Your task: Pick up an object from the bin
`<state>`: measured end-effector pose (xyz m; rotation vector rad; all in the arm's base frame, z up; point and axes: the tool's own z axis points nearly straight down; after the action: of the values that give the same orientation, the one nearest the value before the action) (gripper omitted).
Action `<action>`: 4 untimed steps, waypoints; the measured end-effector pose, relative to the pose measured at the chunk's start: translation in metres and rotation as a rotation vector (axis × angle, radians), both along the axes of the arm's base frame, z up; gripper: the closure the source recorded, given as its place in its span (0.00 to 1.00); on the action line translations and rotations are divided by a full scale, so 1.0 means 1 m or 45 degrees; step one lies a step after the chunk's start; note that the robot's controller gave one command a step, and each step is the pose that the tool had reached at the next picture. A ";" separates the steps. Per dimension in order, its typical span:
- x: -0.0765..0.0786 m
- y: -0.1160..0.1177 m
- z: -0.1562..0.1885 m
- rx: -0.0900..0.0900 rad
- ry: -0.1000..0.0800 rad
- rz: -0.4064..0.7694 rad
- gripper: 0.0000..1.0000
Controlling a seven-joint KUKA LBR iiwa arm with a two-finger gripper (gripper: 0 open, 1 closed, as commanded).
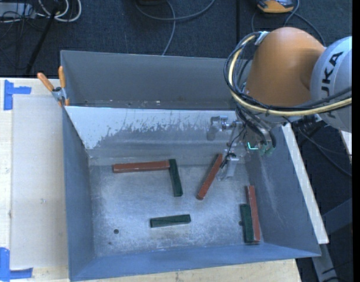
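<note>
The tool is low inside the grey bin, right at the upper end of a slanted red-brown bar that lies a little right of the middle of the floor. From this angle the tool's tip overlaps that end of the bar. Whether it is apart, together or clamped on the bar cannot be told.

The other pieces lie apart from the slanted red-brown bar:
- A dark green bar lies just to its left.
- A second red-brown bar is further left, meeting the top of the green one in a corner.
- Another green bar lies flat, below and to the left.
- A red-brown and green pair lies side by side against the wall, below and to the right.

The step in hand looks like the grasp itself: the descent seems finished and the lift not yet begun, since the bar's lower end appears to rest on the bin floor.

If the grip is not made, the next move calls for closing squarely across the bar's narrow width, then rising straight up. Because the hold would be near one end rather than the middle, the bar may swing or slip as it leaves the floor. The wall to the right is near enough that the lift should stay vertical.
</note>
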<state>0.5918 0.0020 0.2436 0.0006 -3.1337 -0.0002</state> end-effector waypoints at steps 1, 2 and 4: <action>-0.067 0.013 -0.155 0.001 0.003 0.120 0.00; -0.100 0.075 -0.175 0.005 -0.003 0.133 0.00; -0.067 0.072 -0.073 0.001 -0.022 0.125 1.00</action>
<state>0.5243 0.0741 0.1702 0.1551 -3.1468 -0.0012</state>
